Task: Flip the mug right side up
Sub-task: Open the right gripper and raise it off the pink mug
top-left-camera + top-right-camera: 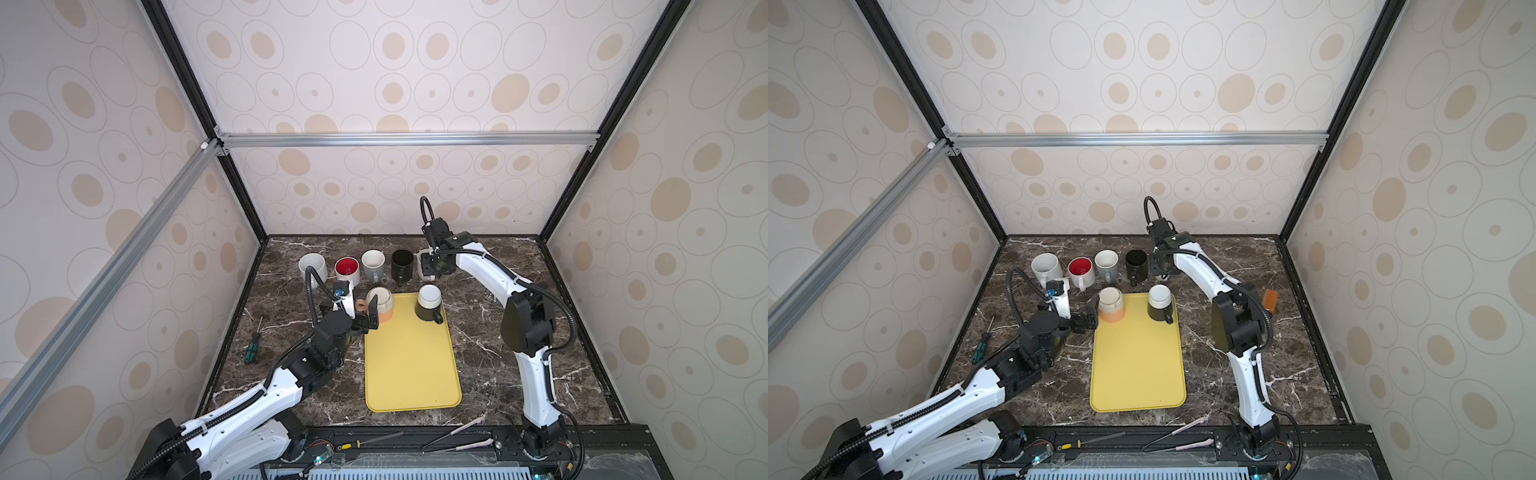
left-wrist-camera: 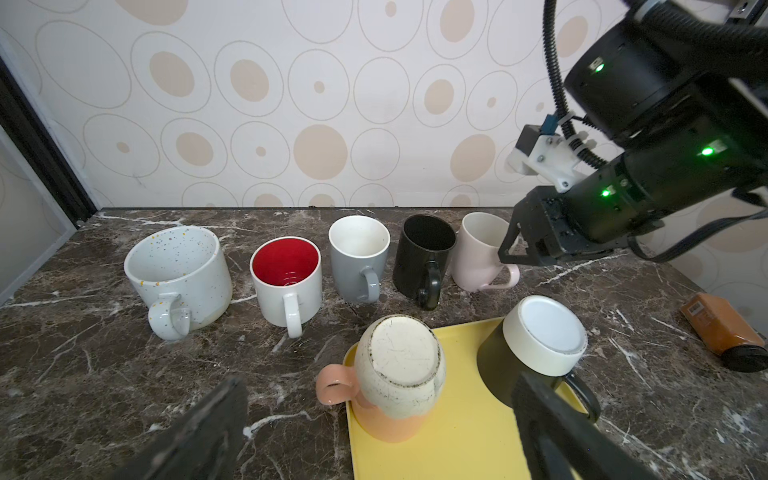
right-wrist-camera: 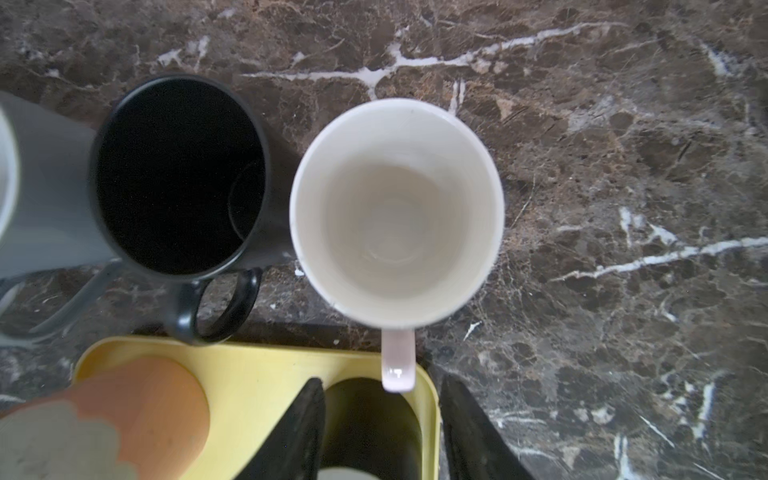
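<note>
A pale pink mug [image 3: 397, 212] stands upright on the marble at the right end of the mug row, its handle toward the yellow tray [image 3: 249, 374]. My right gripper [image 3: 380, 386] hovers over it, open, fingers either side of the handle tip without touching. In both top views this gripper [image 1: 434, 268] hides most of that mug. Two mugs stand upside down on the tray's far end: a cream-and-peach mug [image 2: 399, 365] and a dark mug with a cream base [image 2: 536, 336]. My left gripper [image 2: 380, 380] is wide open just before the peach mug [image 1: 381, 305], holding nothing.
Upright in the row behind are a speckled white mug [image 1: 312, 266], a red-lined mug [image 1: 347, 269], a grey mug [image 1: 372, 264] and a black mug [image 1: 402, 264]. A green screwdriver [image 1: 252, 345] lies left, an orange bottle [image 1: 1270, 301] right. Tongs [image 1: 457, 436] rest on the front rail.
</note>
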Controlling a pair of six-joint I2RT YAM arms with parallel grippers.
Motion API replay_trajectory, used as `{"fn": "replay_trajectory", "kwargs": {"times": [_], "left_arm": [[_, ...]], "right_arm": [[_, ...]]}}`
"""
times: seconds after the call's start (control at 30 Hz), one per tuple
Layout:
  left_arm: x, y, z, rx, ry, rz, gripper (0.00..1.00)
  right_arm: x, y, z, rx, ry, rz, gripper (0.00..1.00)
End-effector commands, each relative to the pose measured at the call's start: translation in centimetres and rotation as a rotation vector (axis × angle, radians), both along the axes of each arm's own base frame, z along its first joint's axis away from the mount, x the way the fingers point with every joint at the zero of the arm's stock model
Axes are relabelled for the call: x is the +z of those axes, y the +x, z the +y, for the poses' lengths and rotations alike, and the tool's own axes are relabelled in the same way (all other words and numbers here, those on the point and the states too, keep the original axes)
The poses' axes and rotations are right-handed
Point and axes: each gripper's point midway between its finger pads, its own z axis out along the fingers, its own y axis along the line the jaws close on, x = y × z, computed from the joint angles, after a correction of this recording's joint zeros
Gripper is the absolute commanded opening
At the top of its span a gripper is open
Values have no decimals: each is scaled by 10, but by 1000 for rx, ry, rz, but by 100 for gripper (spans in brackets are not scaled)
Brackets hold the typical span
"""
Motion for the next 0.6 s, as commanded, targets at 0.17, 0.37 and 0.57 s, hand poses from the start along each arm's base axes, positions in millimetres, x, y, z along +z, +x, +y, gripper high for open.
{"fn": "replay_trajectory", "kwargs": {"times": [0.17,0.37,0.57], "left_arm": [[2,8,-10,-24,-13,8,100],[1,8,-21,-72,-42,25,100],[2,7,-26,-114,-81,37,100]], "right_arm": [[80,-42,9,87,148,-119,52],[100,-88,16,196,203,-172,58],[96,-130,8,225,177,-178,56]]}}
